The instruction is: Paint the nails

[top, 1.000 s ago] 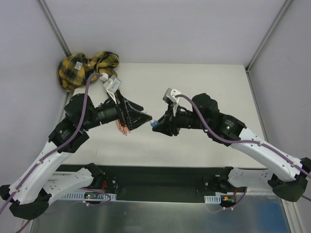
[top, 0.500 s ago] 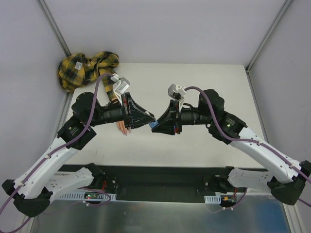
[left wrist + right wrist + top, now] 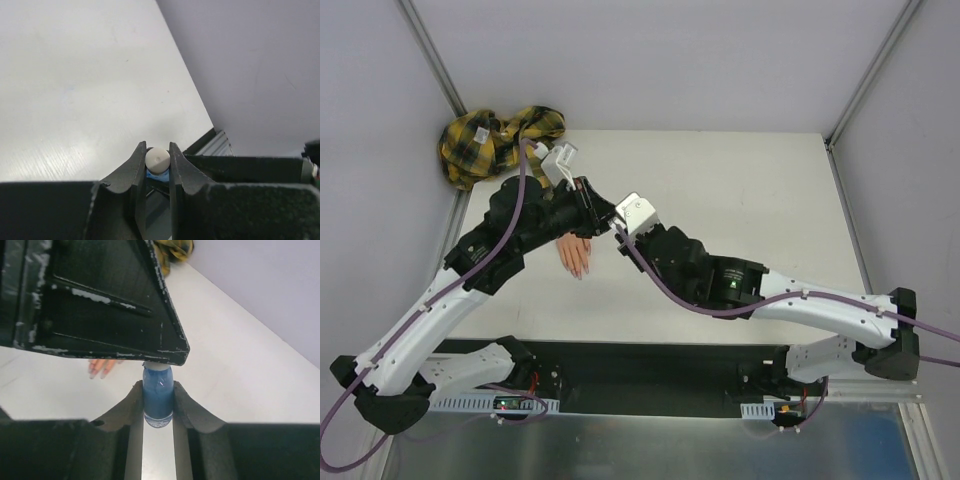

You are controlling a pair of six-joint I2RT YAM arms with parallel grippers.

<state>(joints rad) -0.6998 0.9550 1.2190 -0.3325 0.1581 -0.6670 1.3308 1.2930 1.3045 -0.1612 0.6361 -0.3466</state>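
Blue bottle (image 3: 158, 400) sits clamped in the right gripper (image 3: 158, 387). Its white cap (image 3: 157, 159) is pinched by the left gripper (image 3: 157, 151).

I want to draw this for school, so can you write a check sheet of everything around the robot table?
Surface: white table, smooth.
Job's things: nails on the mannequin hand, lying flat, no pincer on them; plaid sleeve bunched in the far-left corner.
Clutter: nothing seen.
Grippers: left pincer shut on the white cap; right pincer shut on the blue bottle.
Cables: purple cables loop along both arms.
Surroundings: grey walls, metal posts.
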